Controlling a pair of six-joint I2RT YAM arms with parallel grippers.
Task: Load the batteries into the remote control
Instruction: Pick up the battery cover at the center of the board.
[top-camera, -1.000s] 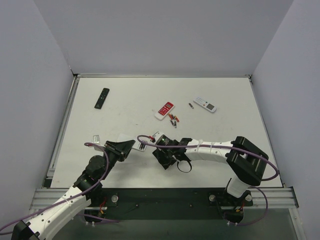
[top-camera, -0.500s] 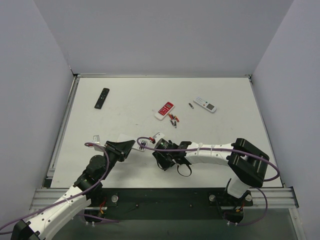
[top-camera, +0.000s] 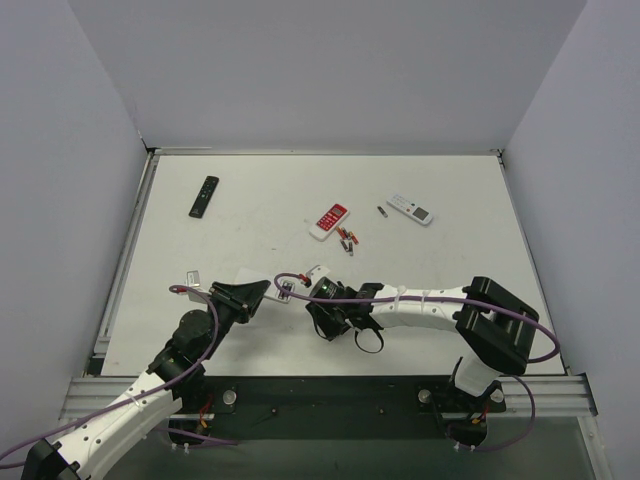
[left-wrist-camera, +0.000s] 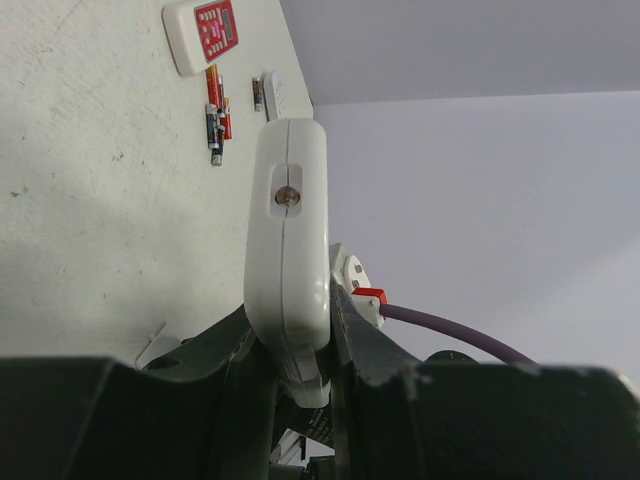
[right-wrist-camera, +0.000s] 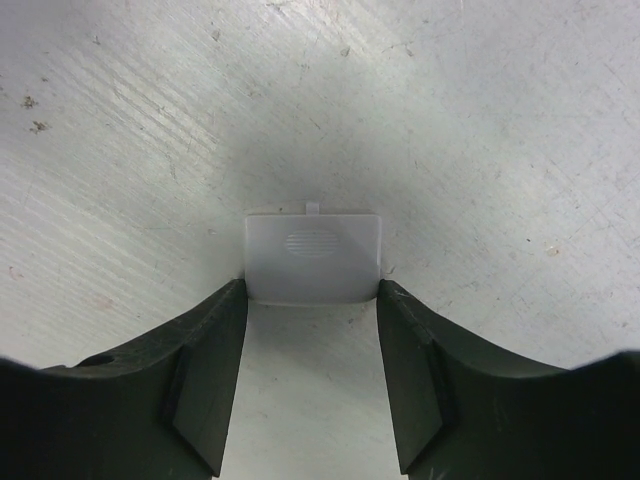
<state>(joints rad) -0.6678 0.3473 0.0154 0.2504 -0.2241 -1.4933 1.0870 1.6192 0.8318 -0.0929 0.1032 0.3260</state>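
Nearest the arm bases, the left gripper (left-wrist-camera: 296, 345) is clamped on the remote control (left-wrist-camera: 288, 250), a small white one. The gripper holds it by its long side, level with its open battery compartment up, so the end face faces the wrist camera. Its long axis runs across the gripper, and its battery-compartment end points right and a little toward the front, toward the right gripper. Just to its right, the right gripper (right-wrist-camera: 312, 300) points straight down at the table. One small pale battery cover (right-wrist-camera: 313, 255) lies flat there with its near corners between the two black fingers (right-wrist-camera: 215, 340). The fingers stand partly apart, each against one side of the cover, and I cannot tell whether they pinch it. Farther out, near the middle, the batteries (top-camera: 346, 238) lie in a tight cluster of at least three, dark and orange. They sit just beside one red-and-white remote (top-camera: 329, 221). To the right, well apart from the cluster, a single battery (top-camera: 381, 211) lies near one more white remote (top-camera: 410, 208). Far left, one slim black remote (top-camera: 204, 196) lies alone. That makes four remotes in all, one held and three lying on the table.
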